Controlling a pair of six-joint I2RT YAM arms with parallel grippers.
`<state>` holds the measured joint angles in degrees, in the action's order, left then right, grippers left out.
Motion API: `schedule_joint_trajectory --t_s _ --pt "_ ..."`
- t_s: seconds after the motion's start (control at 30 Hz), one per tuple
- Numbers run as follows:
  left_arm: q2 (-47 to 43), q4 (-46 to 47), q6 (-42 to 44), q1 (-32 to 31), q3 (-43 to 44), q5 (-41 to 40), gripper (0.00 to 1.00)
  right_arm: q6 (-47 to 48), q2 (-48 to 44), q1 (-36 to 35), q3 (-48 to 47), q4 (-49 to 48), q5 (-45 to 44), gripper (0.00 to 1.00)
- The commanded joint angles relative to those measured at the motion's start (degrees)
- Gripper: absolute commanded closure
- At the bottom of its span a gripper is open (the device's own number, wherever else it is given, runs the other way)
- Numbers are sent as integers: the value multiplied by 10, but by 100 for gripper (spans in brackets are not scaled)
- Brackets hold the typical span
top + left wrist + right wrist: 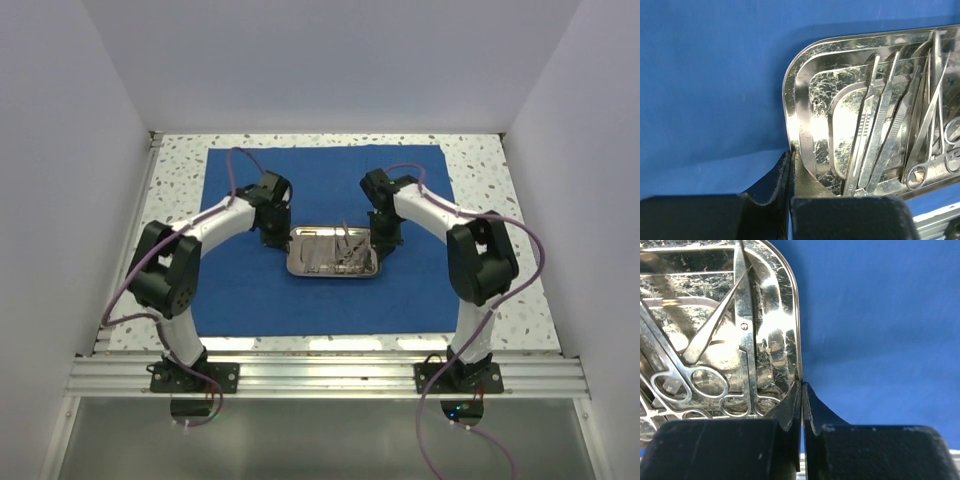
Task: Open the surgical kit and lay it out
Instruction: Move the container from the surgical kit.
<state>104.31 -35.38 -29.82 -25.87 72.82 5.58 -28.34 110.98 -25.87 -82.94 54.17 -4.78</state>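
Royal-blue cloth wrap (320, 300) lay spread — left gripper (790, 156) and right gripper (802, 388) clamped the shiny rectangular steel tray (792, 95), slender silver instruments (880, 135) inside, unplaced.

text overall: none legible in any view
tray (332, 268): bare scratched steel, no stamp or brand legible
instruments (880, 130): one flat handle carries fine ruler-like ticks; no figures can be made out
cloth (300, 180): plain blue, no print or tag
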Motion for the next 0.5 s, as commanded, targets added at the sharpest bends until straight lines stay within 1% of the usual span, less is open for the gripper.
schedule_joint_trajectory --t_s 0.0,0.07,0.1,0.17,0.2,0.23,0.27,0.3,0.33,0.37,0.4,0.43,0.47 --pt "-73 43 -20 -8 -76 3 100 -21 -79 -12 70 -29 -3 100" --pt "-89 62 -26 -10 -123 4 100 -27 -95 -13 103 -50 2 100" --pt "-89 69 -28 -10 -137 4 100 -29 -102 -12 131 -57 4 100" --pt "-82 81 -29 -10 -161 -1 100 -30 -103 -13 153 -78 8 100" --pt "-76 82 -29 -10 -165 -2 100 -29 -96 -11 163 -85 7 88" --pt "-69 85 -29 -10 -167 -2 91 -27 -95 -13 168 -92 9 71" --pt "-56 85 -26 -10 -166 -3 87 -24 -93 -13 167 -92 2 42" --pt "-53 83 -24 -10 -164 -1 80 -24 -89 -12 155 -86 -3 33" --pt "-53 75 -23 -10 -160 0 59 -23 -89 -12 146 -77 -8 23" --pt "-65 70 -22 -11 -153 -5 48 -19 -95 -13 136 -60 -13 20" --pt "-75 65 -22 -11 -150 -11 18 -18 -102 -13 115 -52 -15 17" --pt "-88 53 -24 -11 -146 -20 3 -15 -123 -12 103 -43 -19 13" --pt "-115 47 -24 -11 -138 -23 0 -13 -132 -13 88 -25 -23 13"
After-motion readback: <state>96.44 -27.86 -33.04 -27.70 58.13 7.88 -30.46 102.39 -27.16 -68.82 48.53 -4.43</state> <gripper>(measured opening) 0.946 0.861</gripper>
